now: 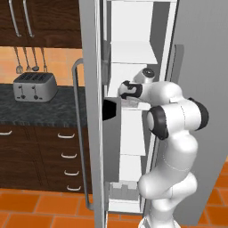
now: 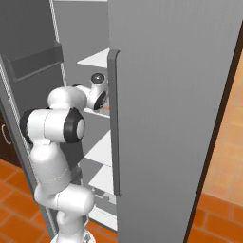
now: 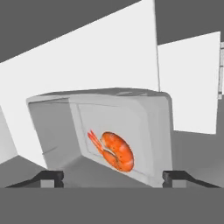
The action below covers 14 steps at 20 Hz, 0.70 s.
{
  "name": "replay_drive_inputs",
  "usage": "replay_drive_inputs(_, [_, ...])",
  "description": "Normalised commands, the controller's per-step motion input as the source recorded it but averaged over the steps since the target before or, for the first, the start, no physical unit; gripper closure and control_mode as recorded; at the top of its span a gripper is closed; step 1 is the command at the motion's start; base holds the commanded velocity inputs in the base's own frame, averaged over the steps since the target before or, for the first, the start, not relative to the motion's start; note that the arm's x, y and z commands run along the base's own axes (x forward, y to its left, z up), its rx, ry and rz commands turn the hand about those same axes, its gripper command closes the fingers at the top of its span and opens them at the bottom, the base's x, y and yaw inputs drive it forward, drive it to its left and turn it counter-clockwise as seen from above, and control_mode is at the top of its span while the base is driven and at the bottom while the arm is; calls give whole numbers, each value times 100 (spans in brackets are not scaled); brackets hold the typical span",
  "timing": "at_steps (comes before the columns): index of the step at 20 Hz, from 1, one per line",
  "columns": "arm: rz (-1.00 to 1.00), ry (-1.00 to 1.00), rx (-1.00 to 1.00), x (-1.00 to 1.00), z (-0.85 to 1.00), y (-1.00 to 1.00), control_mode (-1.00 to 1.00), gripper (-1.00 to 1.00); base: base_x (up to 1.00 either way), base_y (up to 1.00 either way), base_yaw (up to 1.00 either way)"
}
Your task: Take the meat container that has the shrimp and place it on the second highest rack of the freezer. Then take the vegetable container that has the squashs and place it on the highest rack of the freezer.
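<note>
Two dark fingertips (image 3: 51, 176) stand spread wide on either side of the shrimp container (image 3: 109, 135), not pinching it; the container rests on a white freezer rack (image 2: 97, 113), with the gripper (image 3: 112, 178) just before it. Beyond the open freezer door (image 1: 91, 111), a toaster (image 1: 34, 86) sits on the dark table (image 1: 40, 111) above brown drawers (image 1: 53, 156), over an orange tiled floor (image 1: 35, 207).
</note>
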Motion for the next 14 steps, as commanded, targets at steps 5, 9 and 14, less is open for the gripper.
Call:
replay_drive_inputs(5, [2, -10, 0, -59, 22, -1, -100, -100, 0, 0, 0])
replay_drive_inputs(9, [5, -10, -2, -75, 31, 0, -100, -100, 0, 0, 0])
replay_drive_inputs(14, [18, -6, -10, -36, 70, 0, -100, -100, 0, 0, 0])
